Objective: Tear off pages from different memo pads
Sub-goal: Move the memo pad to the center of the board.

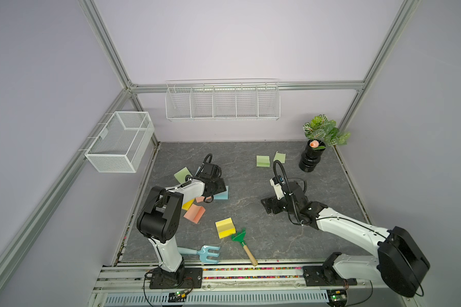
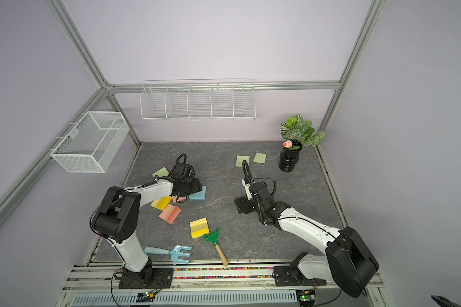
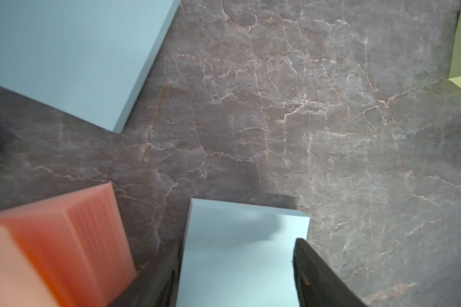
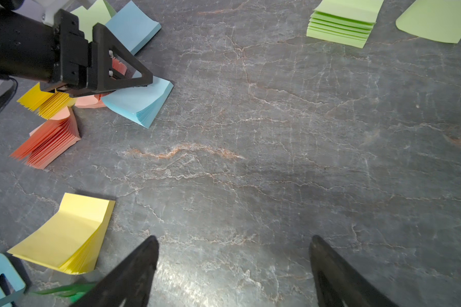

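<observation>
**Entry: memo-pad tearing, two-arm rig**

- L gripper (image 3: 238, 244): sat low over the pad cluster on its own side of the table (image 4: 250, 133). Jaws were part-way apart w/ blue pad (image 4: 137, 102) between them. Pinching or only resting on it: couldn't tell.
- R gripper (image 4: 234, 265): jaws wide, nothing held. It hovered over bare table, well apart from every pad.
- Pads: 2nd blue pad (image 4: 133, 26), salmon pad (image 4: 48, 138) and a splayed yellow pad (image 4: 44, 102) crowded round the L gripper. Front yellow pad (image 1: 225, 228) lay nearer the rail, just beside a rake (image 1: 238, 236). Green pad (image 1: 262, 161) lay far back.
- Pages: one green page (image 1: 279, 157) lay loose, slightly curled, just beside the green pad. Prob. already torn off.
- Step (est.): L looked to be steadying the blue pad for a tear. No loose blue page was seen.
- Next (est.): R would need to cross to the cluster and narrow its jaws onto the top sheet's free edge only. It would then peel toward the glued edge while L kept the block down.
</observation>
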